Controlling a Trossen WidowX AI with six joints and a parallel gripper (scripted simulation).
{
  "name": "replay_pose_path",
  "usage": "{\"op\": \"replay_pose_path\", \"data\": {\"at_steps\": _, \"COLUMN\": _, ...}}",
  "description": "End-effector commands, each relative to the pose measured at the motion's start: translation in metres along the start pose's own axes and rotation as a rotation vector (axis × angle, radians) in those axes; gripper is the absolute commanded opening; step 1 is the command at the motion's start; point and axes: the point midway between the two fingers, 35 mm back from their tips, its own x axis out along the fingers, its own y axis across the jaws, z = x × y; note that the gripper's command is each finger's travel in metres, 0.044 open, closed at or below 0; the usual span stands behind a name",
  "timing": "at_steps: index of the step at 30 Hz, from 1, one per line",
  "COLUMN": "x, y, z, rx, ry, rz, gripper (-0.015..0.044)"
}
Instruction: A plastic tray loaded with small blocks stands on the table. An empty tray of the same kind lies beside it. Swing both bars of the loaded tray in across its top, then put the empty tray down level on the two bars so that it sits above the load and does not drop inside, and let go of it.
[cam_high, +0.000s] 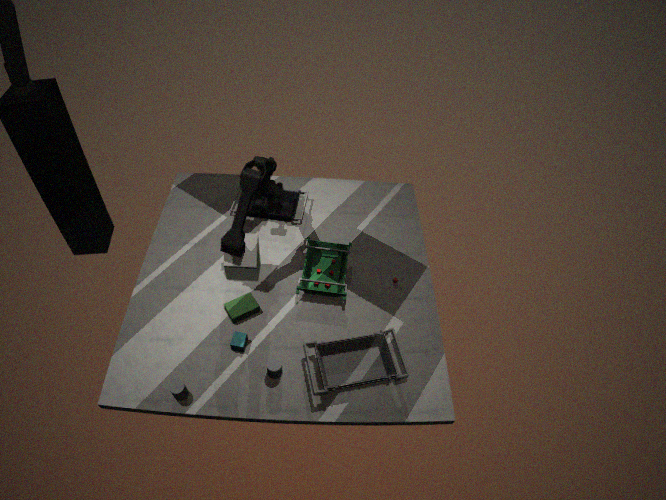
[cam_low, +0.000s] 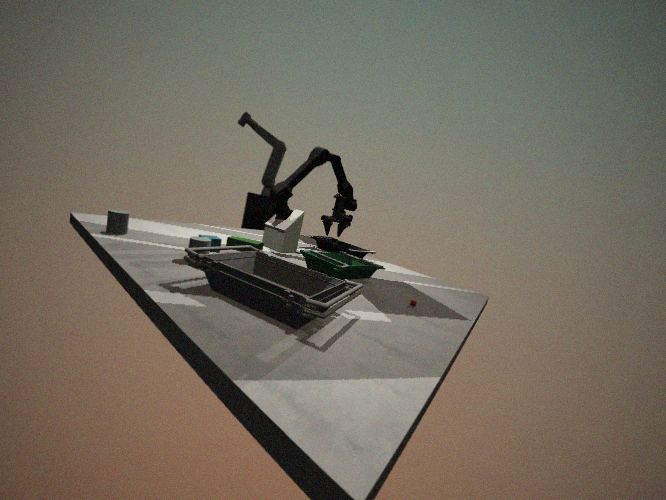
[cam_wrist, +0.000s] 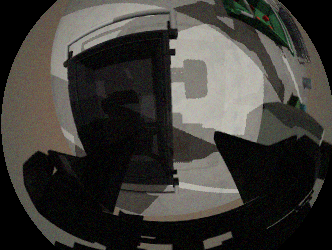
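The green tray (cam_high: 313, 261) (cam_low: 322, 265) (cam_wrist: 284, 40) stands on the table with several small red blocks inside. Its back bar (cam_high: 328, 249) and its front bar (cam_high: 322, 282) both lie across its top. The empty black tray (cam_high: 274, 207) (cam_low: 336, 245) (cam_wrist: 120, 75) lies at the back; one wire bar (cam_high: 306, 207) (cam_wrist: 122, 19) sticks out over one end and the other bar (cam_wrist: 150, 189) over the opposite end. My gripper (cam_low: 333, 235) (cam_wrist: 174, 137) is open and empty, above the black tray near one long side. One finger is hard to make out against the dark tray.
A large grey tray (cam_high: 355, 385) (cam_low: 247, 293) stands at the front. A pale wedge-topped block (cam_high: 241, 270) (cam_low: 282, 239), a green block (cam_high: 242, 306), a teal block (cam_high: 238, 340) and two grey cylinders stand on the left. A loose red block (cam_high: 395, 280) (cam_low: 413, 303) lies right of the green tray.
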Motion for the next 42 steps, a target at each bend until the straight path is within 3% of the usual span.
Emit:
{"op": "replay_pose_path", "data": {"at_steps": 1, "x": 0.004, "y": 0.001, "z": -0.001, "rx": 0.015, "ry": 0.009, "rz": 0.007, "gripper": 0.0440}}
{"op": "replay_pose_path", "data": {"at_steps": 17, "x": 0.083, "y": 0.001, "z": -0.001, "rx": 0.016, "ry": 0.008, "rz": 0.006, "gripper": 0.0440}}
{"op": "replay_pose_path", "data": {"at_steps": 23, "x": 0.086, "y": 0.001, "z": -0.001, "rx": 0.016, "ry": 0.008, "rz": 0.006, "gripper": 0.0440}}
{"op": "replay_pose_path", "data": {"at_steps": 37, "x": 0.086, "y": 0.001, "z": -0.001, "rx": 0.016, "ry": 0.008, "rz": 0.006, "gripper": 0.0235}}
{"op": "replay_pose_path", "data": {"at_steps": 42, "x": 0.086, "y": 0.001, "z": -0.001, "rx": 0.016, "ry": 0.008, "rz": 0.006, "gripper": 0.0201}}
